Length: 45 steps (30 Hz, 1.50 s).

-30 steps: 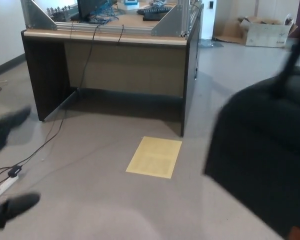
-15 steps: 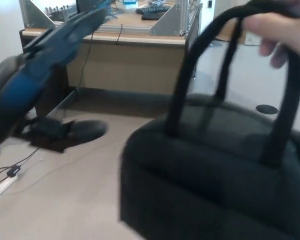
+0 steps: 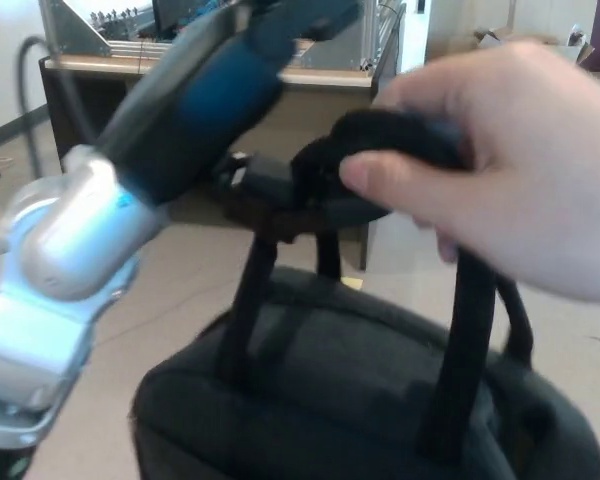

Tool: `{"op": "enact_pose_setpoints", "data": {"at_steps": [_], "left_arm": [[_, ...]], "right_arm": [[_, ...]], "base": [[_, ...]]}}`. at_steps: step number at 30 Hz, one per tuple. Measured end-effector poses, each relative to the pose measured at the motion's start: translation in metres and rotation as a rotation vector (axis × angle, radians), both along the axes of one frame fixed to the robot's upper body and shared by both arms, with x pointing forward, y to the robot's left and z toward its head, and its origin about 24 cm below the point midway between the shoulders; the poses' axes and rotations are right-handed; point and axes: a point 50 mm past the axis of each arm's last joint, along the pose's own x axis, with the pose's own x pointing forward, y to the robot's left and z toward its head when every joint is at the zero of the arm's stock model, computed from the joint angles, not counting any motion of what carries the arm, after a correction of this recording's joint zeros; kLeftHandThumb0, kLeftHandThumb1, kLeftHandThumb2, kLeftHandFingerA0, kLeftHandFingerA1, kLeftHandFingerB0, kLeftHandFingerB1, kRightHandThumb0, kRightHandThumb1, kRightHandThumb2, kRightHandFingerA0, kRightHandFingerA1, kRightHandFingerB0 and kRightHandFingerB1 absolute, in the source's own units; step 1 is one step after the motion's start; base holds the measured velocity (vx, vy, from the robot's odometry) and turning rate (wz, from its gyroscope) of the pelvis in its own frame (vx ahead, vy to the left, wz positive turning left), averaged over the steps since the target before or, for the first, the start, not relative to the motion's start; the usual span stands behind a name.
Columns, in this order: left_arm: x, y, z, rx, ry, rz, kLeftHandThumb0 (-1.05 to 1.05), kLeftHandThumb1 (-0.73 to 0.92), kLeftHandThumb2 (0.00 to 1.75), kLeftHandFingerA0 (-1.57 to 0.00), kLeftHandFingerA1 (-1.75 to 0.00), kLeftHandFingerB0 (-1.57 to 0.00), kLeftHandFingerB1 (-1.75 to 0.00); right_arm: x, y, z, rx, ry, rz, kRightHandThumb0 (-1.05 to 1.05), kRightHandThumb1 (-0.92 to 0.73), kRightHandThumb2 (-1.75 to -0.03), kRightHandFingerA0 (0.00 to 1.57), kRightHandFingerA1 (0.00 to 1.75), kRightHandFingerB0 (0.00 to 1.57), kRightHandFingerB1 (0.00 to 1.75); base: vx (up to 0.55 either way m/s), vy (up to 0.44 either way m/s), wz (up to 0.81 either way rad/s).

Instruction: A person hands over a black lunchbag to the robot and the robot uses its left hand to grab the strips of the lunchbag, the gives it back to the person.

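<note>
The left hand (image 3: 270, 190) has swung up from low left to the straps (image 3: 380, 150) a person's hand (image 3: 510, 170) holds; grip unclear in blur. Black lunchbag (image 3: 350, 400) hangs below, closer now: handover imminent.

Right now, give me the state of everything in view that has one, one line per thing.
Black lunchbag: upright, hanging by its straps, closed as far as shows.
Straps: bunched together at the top, gripped by the person's hand.
Left hand: at the straps, blurred; grip cannot be told.
Left arm: raised, reaching across toward the straps.
Right hand: not in view.
</note>
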Motion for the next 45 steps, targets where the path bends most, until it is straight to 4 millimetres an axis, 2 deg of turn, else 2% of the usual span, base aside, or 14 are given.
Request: {"op": "enact_pose_setpoints", "data": {"at_steps": [13,14,17,18,19,21,22,23,24,27,28,30,31,45], "left_arm": [[-0.001,-0.036,0.005,0.043,0.064,0.02,-0.68,0.44,0.79,-0.05,-0.25,-0.05,-0.21],[0.0,-0.04,0.004,0.051,0.071,0.031,-0.69,0.44,0.79,-0.06,-0.42,-0.05,-0.29],[0.007,-0.053,-0.003,0.068,0.107,0.061,-0.48,0.49,0.55,-0.47,-0.41,-0.35,-0.34],[0.009,-0.057,-0.005,0.068,0.118,0.067,-0.48,0.49,0.55,-0.47,-0.41,-0.35,-0.34],[0.011,-0.06,-0.007,0.064,0.126,0.069,-0.48,0.4,0.75,-0.53,-0.65,-0.4,-0.5],[0.018,-0.074,-0.014,0.048,0.163,0.07,-0.42,0.48,0.54,-0.56,-0.81,-0.46,-0.58],[0.022,-0.08,-0.018,0.042,0.181,0.072,-0.44,0.44,0.58,-0.57,-0.98,-0.47,-0.79],[0.024,-0.084,-0.021,0.037,0.193,0.074,-0.45,0.47,0.81,-0.62,-1.06,-0.55,-0.94],[0.027,-0.09,-0.024,0.03,0.21,0.076,-0.33,0.51,0.56,-0.64,-1.53,-0.57,-1.4],[0.035,-0.105,-0.034,0.007,0.257,0.086,-0.42,0.58,0.57,-0.72,-1.66,-0.61,-1.56],[0.037,-0.107,-0.036,0.003,0.265,0.089,-0.26,0.59,0.57,-0.87,-1.75,-0.7,-1.67],[0.042,-0.115,-0.041,-0.016,0.293,0.093,-0.24,0.61,0.59,-0.95,-1.75,-0.75,-1.64],[0.043,-0.118,-0.044,-0.027,0.305,0.091,-0.23,0.63,0.58,-0.93,-1.75,-0.69,-1.71],[0.062,-0.115,-0.052,-0.228,0.312,0.129,-0.16,0.65,0.55,-0.78,-1.75,-0.59,-1.75]], "right_arm": [[-0.001,0.0,-0.001,-0.001,0.003,0.005,-0.6,-0.55,-0.91,0.39,0.56,0.33,0.51],[-0.001,0.0,-0.001,-0.001,0.004,0.004,-0.58,-0.55,-0.92,0.39,0.57,0.33,0.51],[-0.002,0.0,-0.002,-0.001,0.007,0.004,-0.56,-0.54,-0.92,0.38,0.57,0.34,0.52],[-0.002,0.0,-0.002,-0.001,0.007,0.004,-0.56,-0.54,-0.92,0.38,0.57,0.34,0.52],[-0.002,0.0,-0.002,-0.001,0.007,0.004,-0.57,-0.55,-0.92,0.38,0.56,0.34,0.51],[-0.002,0.0,-0.002,0.0,0.006,0.004,-0.55,-0.54,-0.92,0.38,0.56,0.35,0.52],[-0.002,0.0,-0.002,0.0,0.007,0.004,-0.52,-0.69,-0.6,0.44,0.44,0.46,0.41],[-0.002,0.0,-0.002,0.0,0.007,0.004,-0.52,-0.69,-0.61,0.43,0.44,0.45,0.41],[-0.003,0.0,-0.002,0.0,0.007,0.004,-0.55,-0.55,-0.93,0.37,0.56,0.36,0.53],[-0.002,0.001,-0.002,0.001,0.006,0.005,-0.54,-0.54,-0.93,0.37,0.57,0.36,0.53],[-0.002,0.001,-0.002,0.002,0.006,0.005,-0.52,-0.69,-0.61,0.43,0.43,0.45,0.41],[-0.003,0.001,-0.002,0.002,0.006,0.005,-0.51,-0.68,-0.6,0.44,0.43,0.46,0.41],[-0.003,0.001,-0.002,0.002,0.006,0.005,-0.54,-0.54,-0.92,0.37,0.56,0.37,0.53],[-0.002,0.002,-0.002,0.0,0.007,0.011,-0.58,-0.57,-0.92,0.37,0.56,0.36,0.53]], "base": [[0.0,0.0,0.0],[0.0,0.0,0.0],[0.0,0.0,0.0],[0.0,0.0,0.0],[0.0,0.0,0.0],[0.0,0.0,0.0],[0.0,0.0,0.0],[0.0,0.0,0.0],[0.0,0.0,0.0],[0.0,0.0,0.0],[0.0,0.0,0.0],[0.0,0.0,0.0],[0.0,0.0,0.0],[0.0,0.0,0.0]]}}
